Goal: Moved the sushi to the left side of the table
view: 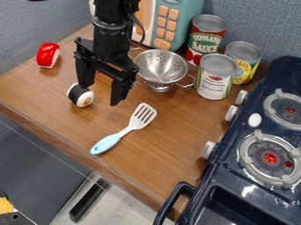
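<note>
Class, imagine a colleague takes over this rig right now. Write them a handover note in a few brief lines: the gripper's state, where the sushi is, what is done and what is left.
Gripper: open, over the table's left part, holding nothing.
Sushi: on the wooden table, left in the picture, by one fingertip; the red and white piece lies farther left.
Done: the sushi appears to be on the left side already.
Left: probably just raising the gripper clear without nudging the sushi.
</note>
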